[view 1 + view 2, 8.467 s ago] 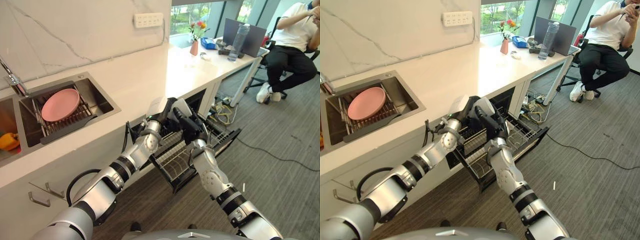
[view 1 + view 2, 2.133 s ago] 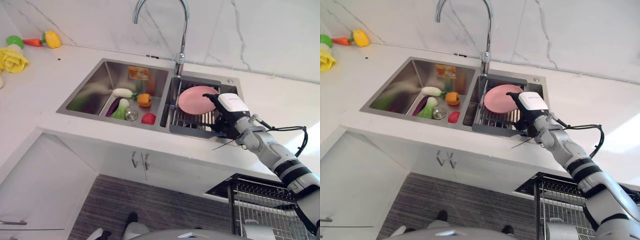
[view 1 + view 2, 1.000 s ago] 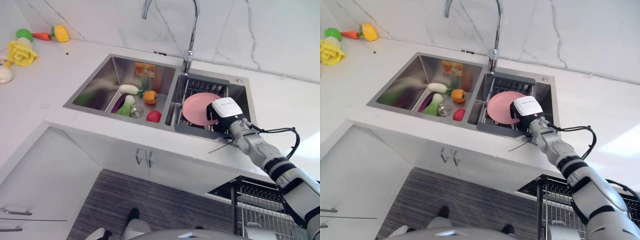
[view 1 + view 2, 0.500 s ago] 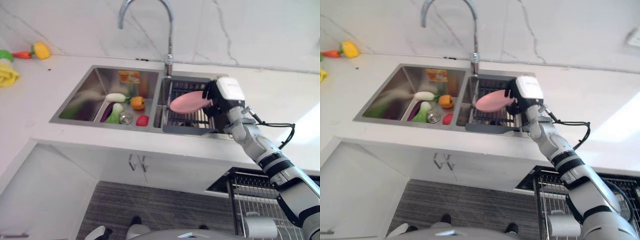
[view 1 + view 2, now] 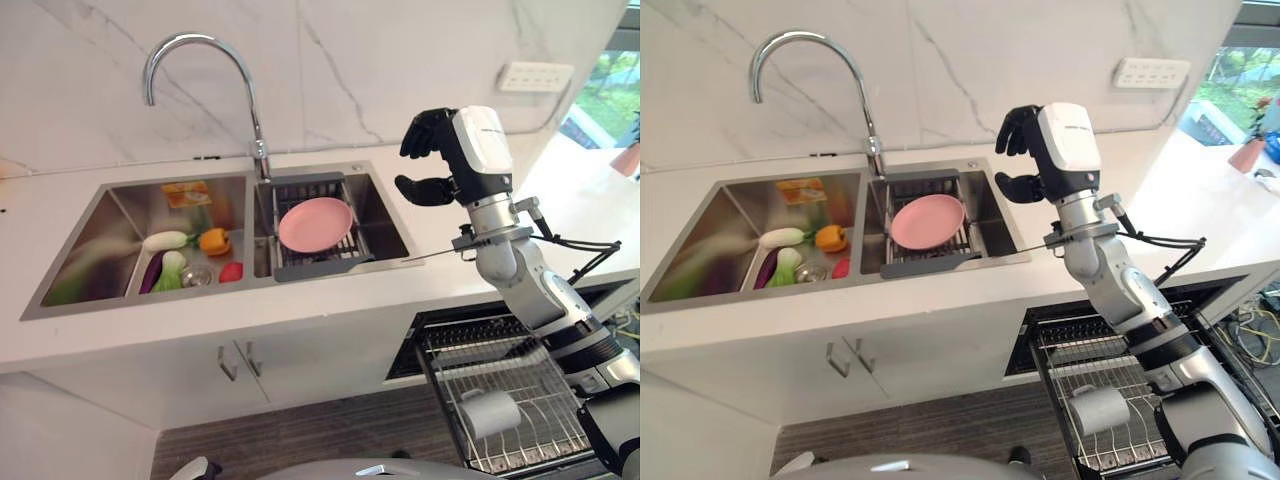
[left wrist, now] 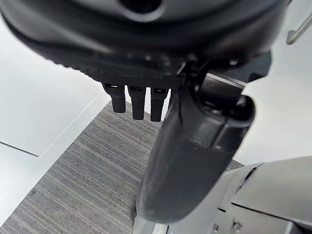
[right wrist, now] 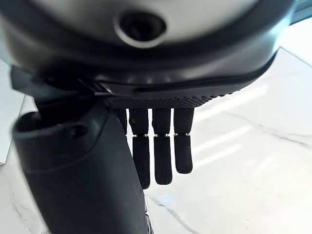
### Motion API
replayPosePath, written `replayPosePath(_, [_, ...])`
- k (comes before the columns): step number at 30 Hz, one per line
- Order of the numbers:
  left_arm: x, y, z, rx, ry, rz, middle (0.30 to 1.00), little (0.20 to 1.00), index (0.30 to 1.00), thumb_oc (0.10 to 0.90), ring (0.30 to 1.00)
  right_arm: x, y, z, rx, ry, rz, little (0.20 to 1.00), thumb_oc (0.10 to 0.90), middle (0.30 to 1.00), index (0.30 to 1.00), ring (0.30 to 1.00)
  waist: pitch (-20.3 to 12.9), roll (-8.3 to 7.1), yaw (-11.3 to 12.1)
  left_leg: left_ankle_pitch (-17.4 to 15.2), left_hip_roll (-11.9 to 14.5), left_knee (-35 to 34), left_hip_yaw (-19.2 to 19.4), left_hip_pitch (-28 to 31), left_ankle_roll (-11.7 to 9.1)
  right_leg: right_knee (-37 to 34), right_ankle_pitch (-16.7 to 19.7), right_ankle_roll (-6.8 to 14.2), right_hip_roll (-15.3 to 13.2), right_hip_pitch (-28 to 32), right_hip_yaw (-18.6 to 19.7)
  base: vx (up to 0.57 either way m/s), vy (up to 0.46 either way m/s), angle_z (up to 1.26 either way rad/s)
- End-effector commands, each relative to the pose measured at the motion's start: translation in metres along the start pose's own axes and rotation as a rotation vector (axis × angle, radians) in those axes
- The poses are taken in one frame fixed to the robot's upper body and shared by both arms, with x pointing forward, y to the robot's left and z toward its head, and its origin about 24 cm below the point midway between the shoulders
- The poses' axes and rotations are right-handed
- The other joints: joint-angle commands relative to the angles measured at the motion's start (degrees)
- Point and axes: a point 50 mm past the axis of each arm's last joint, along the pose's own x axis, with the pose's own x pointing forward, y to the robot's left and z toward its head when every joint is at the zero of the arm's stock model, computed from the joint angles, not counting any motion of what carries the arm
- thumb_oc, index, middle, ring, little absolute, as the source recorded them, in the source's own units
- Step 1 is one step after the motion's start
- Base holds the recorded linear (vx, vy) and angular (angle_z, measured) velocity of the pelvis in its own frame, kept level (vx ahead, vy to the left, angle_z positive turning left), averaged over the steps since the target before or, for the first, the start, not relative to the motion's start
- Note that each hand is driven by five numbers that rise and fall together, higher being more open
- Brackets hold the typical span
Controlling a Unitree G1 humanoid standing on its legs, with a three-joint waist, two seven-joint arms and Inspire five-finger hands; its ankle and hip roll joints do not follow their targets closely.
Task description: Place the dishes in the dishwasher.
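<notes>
**Pink plate in the sink rack, right hand raised and empty**

Left eye view: a round pink plate point(image 5: 315, 223) lies flat on the dark wire rack point(image 5: 352, 252) in the right basin of the stainless steel double sink point(image 5: 100, 205), under the curved chrome tap point(image 5: 200, 50). Toy vegetables point(image 5: 190, 255) sit in the left basin. The right hand point(image 5: 432, 160) is raised above the white counter point(image 5: 300, 310), beside the sink's right end and well apart from the plate; its fingers are curled loosely with the thumb opposite, and nothing lies between them. Lower right, the pulled-out wire dishwasher basket point(image 5: 505, 400) stands open below the counter edge.

Right eye view: the same layout, with the plate point(image 5: 928, 221) resting in the rack and the right hand point(image 5: 1025, 150) clear above the counter.

Left wrist view: the left hand point(image 6: 136, 97) hangs over grey striped floor point(image 6: 73, 170), fingers straight, holding nothing.

Right wrist view: the right hand's fingers point(image 7: 163, 156) hang partly bent against white marble point(image 7: 234, 146), with no plate in the grasp.

The plate looks stiff, light and smooth, probably slippery and liable to break if dropped. Its raised rim on the side nearest the hand seems the best hold, pinched between thumb and fingers.
</notes>
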Motion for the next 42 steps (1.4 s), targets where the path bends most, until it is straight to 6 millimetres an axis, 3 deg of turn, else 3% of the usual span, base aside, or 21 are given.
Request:
replayPosePath(1, [0.005,0.016,-0.003,0.104,-0.003,0.033,0.9,0.9,0.9,0.8,0.9,0.032,-0.041,0.017,-0.001,-0.131,-0.127,0.535,0.557,0.535,0.535,0.535,1.32,-0.31,3.19,-5.95,-4.02,0.6,-1.13,0.72,5.59,2.99,-4.59,4.21,-5.3,-1.1,0.78,-0.02,0.022,-0.2])
replayPosePath(2, [0.005,0.016,-0.003,0.1,0.0,0.03,0.9,0.9,0.9,0.8,0.9,0.032,-0.038,0.017,0.005,-0.13,-0.102,0.9,0.8,0.9,0.9,0.9,1.28,-0.37,3.19,-5.95,-4.11,0.6,-1.0,0.72,5.63,3.03,-4.51,4.23,-5.41,-1.16,0.83,-0.01,0.016,-0.13])
replayPosePath(7, [0.005,0.014,-0.008,0.09,0.019,0.011,0.9,0.9,0.9,0.8,0.9,0.031,-0.018,0.014,-0.021,-0.141,0.079,0.9,0.8,0.9,0.9,0.9,1.34,-1.18,3.51,-5.76,-4.16,0.6,-1.66,0.61,5.46,2.84,-4.42,4.28,-5.91,-0.48,-0.22,0.0,-0.005,-0.01])
replayPosePath(12, [0.004,0.01,-0.01,0.087,0.026,-0.004,0.9,0.9,0.9,0.8,0.9,0.033,-0.006,0.012,-0.039,-0.141,0.144,0.9,0.8,0.9,0.9,0.9,1.42,-1.37,3.89,-5.51,-4.04,0.6,-2.32,0.37,5.33,2.52,-4.54,4.25,-5.88,0.18,-1.11,0.0,-0.02,0.08])
replayPosePath(13, [0.003,0.008,-0.013,0.081,0.043,-0.012,0.9,0.9,0.9,0.8,0.9,0.035,0.004,0.008,-0.063,-0.127,0.198,0.9,0.8,0.9,0.9,0.9,1.56,-1.69,4.58,-5.16,-3.82,0.6,-2.93,-0.05,5.13,2.23,-4.64,4.14,-5.78,0.61,-1.77,0.0,-0.03,0.14])
replayPosePath(20, [0.002,0.004,-0.02,0.065,0.078,-0.027,0.9,0.9,0.9,0.8,0.9,0.035,0.025,-0.017,-0.139,-0.013,0.294,0.9,0.8,0.9,0.9,0.9,2.07,-2.3,6.08,-3.84,-3.01,0.6,-4.81,-1.99,4.32,1.8,-5.12,3.85,-5.47,1.16,-3.86,0.0,-0.035,0.2])
replayPosePath(29, [-0.001,-0.001,-0.022,0.055,0.084,-0.04,0.9,0.9,0.9,0.8,0.9,0.036,0.03,-0.033,-0.204,0.059,0.315,0.9,0.8,0.9,0.9,0.9,2.85,-2.36,7.2,-2.7,-2.31,0.6,-6.9,-4.09,3.73,1.61,-5.71,3.66,-5.05,1.39,-5.98,0.0,-0.027,0.19])
replayPosePath(42, [0.001,0.002,-0.012,0.064,0.028,-0.02,0.9,0.9,0.9,0.8,0.9,0.048,0.024,-0.038,-0.244,0.1,0.245,0.9,0.8,0.9,0.9,0.9,3.76,-2.0,8.64,-1.63,-1.77,0.6,-8.61,-6.83,3.29,1.62,-6.02,3.55,-4.75,0.74,-7.72,0.0,-0.007,0.06])
